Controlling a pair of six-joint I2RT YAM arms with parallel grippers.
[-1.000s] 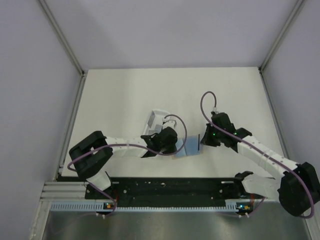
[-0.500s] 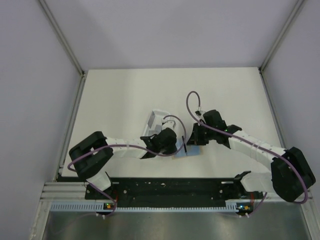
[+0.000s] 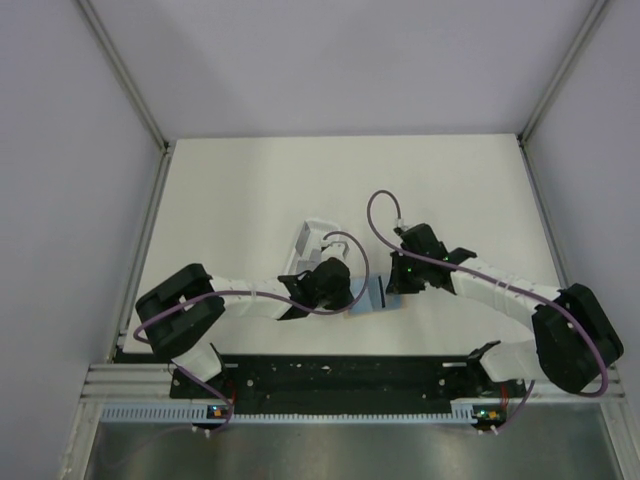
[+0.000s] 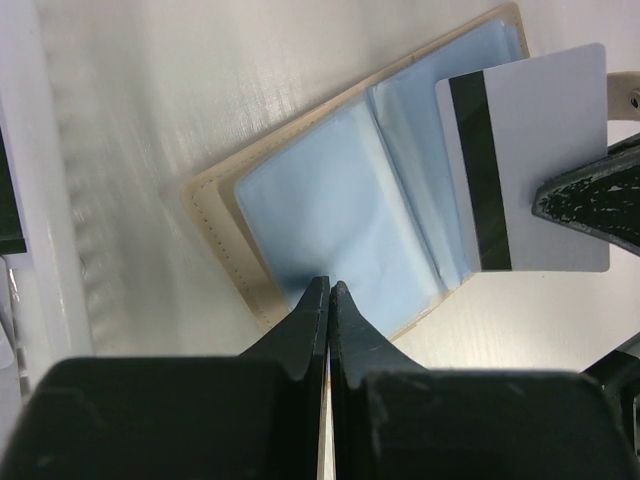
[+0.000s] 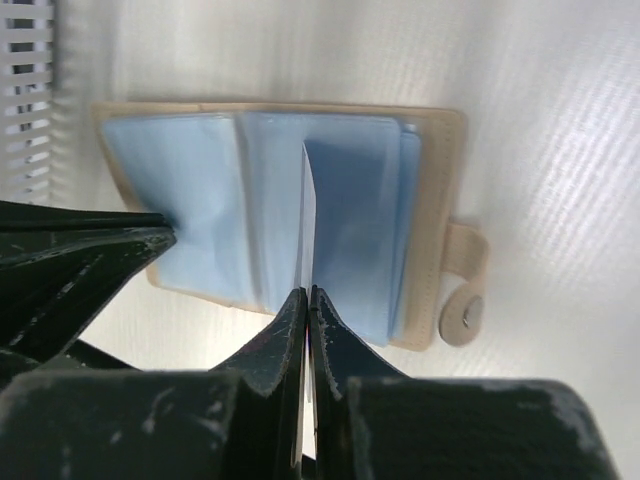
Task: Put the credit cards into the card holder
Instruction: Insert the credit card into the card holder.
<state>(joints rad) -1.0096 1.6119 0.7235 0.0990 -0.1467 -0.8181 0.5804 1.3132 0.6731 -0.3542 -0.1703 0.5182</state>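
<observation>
Card holder [image 4: 340,220] lies open on table [image 3: 250,190], blue sleeves up. Left end effector [image 4: 328,288] closed, empty, tips on its left page. Right end effector [image 5: 307,300] pinches black-striped credit card [image 4: 555,150] edge-on over right page. Card likely thin, stiff, slick: grip near the edge. Sleeves look floppy.

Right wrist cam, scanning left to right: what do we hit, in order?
white slotted tray → card holder, open with its blue sleeves up → credit card, edge-on in the right tool → snap tab
</observation>
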